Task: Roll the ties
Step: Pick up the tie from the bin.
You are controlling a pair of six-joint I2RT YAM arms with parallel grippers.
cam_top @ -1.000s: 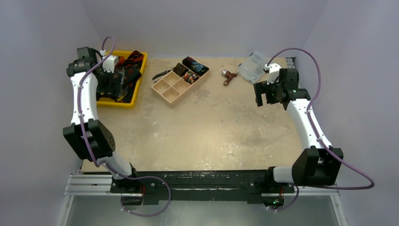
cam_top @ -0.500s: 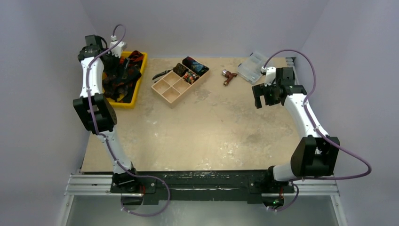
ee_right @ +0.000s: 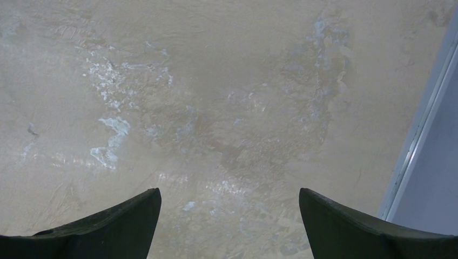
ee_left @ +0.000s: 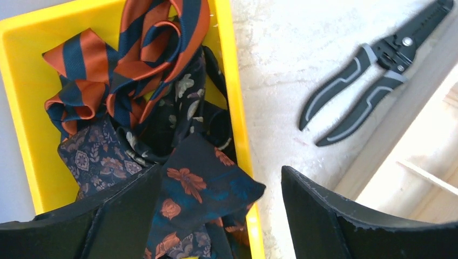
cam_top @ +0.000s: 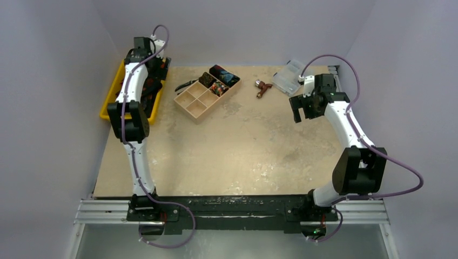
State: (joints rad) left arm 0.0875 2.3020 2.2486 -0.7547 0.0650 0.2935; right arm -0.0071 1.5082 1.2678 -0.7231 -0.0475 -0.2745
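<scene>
Ties point(ee_left: 162, 108): lying heaped and tangled in the yellow tray point(ee_left: 21, 97) at the far left corner of the desk point(ee_right: 216, 108); one striped tie point(ee_left: 135, 48) in orange and navy on top, others dark with floral prints; a broad floral end point(ee_left: 200, 189) draping over the tray rim facing the black pliers point(ee_left: 367, 81); likely handling as light, limp, slippery cloth, sagging and sliding once lifted, dragging neighbours along; probably best pinching that free broad end across its width, rather than digging into the knot of folds. Hovering above the heap, left tool point(ee_left: 220, 172) standing wide, gripping nothing, the floral end showing between its fingers; right tool point(ee_right: 229, 194) likewise spread wide, hanging over bare desk toward the far right corner, well apart from the tray.
</scene>
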